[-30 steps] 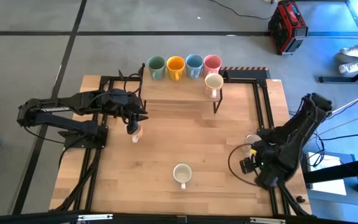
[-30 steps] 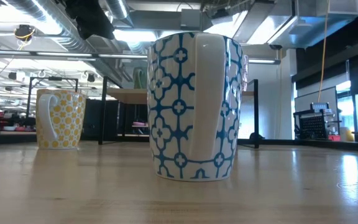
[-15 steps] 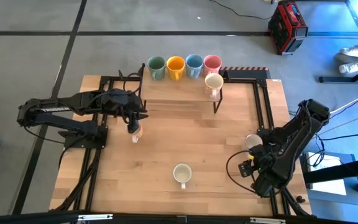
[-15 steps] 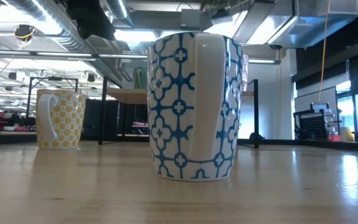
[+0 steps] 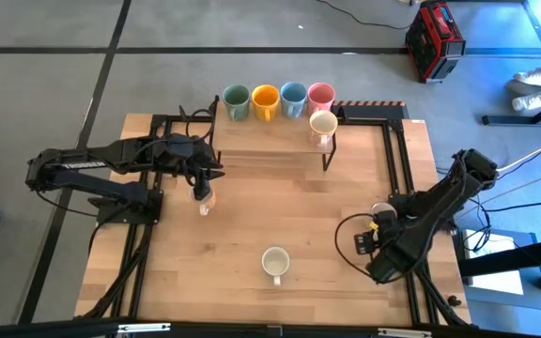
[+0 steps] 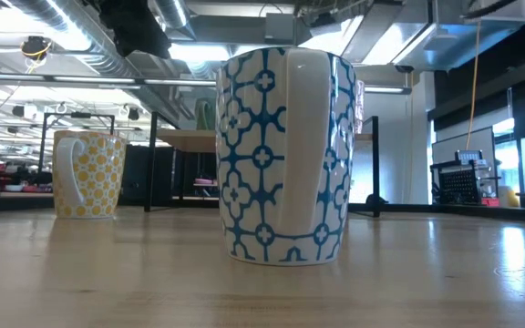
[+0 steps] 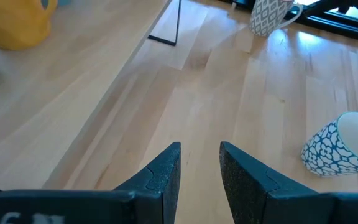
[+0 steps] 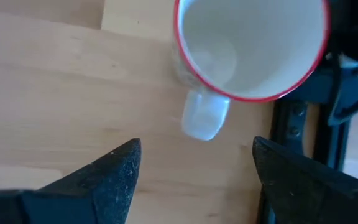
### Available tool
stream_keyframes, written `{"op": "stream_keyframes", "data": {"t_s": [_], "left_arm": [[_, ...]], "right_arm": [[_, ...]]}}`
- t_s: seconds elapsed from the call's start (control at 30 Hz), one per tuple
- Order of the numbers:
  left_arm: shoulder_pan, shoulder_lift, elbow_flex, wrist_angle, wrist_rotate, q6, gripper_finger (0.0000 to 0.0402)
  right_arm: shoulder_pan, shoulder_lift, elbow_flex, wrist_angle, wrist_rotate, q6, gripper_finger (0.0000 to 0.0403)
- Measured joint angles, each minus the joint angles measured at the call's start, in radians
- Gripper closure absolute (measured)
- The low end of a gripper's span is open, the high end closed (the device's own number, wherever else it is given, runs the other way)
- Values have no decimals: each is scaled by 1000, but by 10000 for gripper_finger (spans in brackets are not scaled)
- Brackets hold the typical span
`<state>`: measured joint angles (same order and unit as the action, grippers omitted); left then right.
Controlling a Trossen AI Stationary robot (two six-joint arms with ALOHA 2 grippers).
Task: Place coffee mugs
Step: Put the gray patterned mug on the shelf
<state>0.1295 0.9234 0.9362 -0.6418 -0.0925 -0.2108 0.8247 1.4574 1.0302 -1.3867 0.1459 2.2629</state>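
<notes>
In the high view, green (image 5: 236,100), orange (image 5: 265,99), blue (image 5: 293,98) and pink (image 5: 320,95) mugs stand in a row at the far edge of a raised shelf, with a cream mug (image 5: 323,124) in front of the pink one. A blue-patterned mug (image 5: 274,262) (image 6: 285,155) stands on its base mid-table. My left gripper (image 5: 203,184) (image 7: 201,165) hovers over a yellow-patterned mug (image 5: 204,200) (image 6: 87,173), fingers a narrow gap apart and holding nothing. My right gripper (image 5: 381,226) (image 8: 194,165) is wide open just short of a red-rimmed mug (image 8: 250,46), whose handle (image 8: 205,116) points toward it.
The wooden shelf (image 5: 270,139) on black legs takes up the table's far middle. Black frame rails (image 5: 404,160) run along the right and left sides. Bare wood (image 5: 317,221) lies between the mugs. A red case (image 5: 433,39) and a person's feet (image 5: 533,86) are on the floor beyond.
My right arm has swung its wrist end toward the table's left, staying by the red-rimmed mug. The mugs have not moved.
</notes>
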Motion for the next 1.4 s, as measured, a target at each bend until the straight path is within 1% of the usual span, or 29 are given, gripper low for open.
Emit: {"op": "stream_keyframes", "data": {"t_s": [0.07, 0.23, 0.3, 0.4, 0.5, 0.7, 0.87, 1.23, 1.4], "left_arm": [[0, 0, 0, 0, 0, 0, 296], [0, 0, 0, 0, 0, 0, 296], [0, 0, 0, 0, 0, 0, 296], [0, 0, 0, 0, 0, 0, 296], [0, 0, 0, 0, 5, 0, 296], [0, 0, 0, 0, 4, 3, 296], [0, 0, 0, 0, 3, 3, 296], [0, 0, 0, 0, -3, 11, 296], [0, 0, 0, 0, -3, 11, 296]], "right_arm": [[-23, 0, 0, 24, -5, 1, 116], [-53, -1, -20, 33, 34, -4, 149], [-55, 0, -49, 38, 17, -3, 162], [-53, 0, -102, 100, -30, -3, 176], [-53, 0, -145, 162, -40, 6, 186], [-61, 0, -177, 116, -40, 8, 213], [-60, 0, -177, 108, -6, 7, 250], [-60, 2, -175, 111, -4, -41, 356], [-59, 2, -175, 111, 1, -46, 357]]}}
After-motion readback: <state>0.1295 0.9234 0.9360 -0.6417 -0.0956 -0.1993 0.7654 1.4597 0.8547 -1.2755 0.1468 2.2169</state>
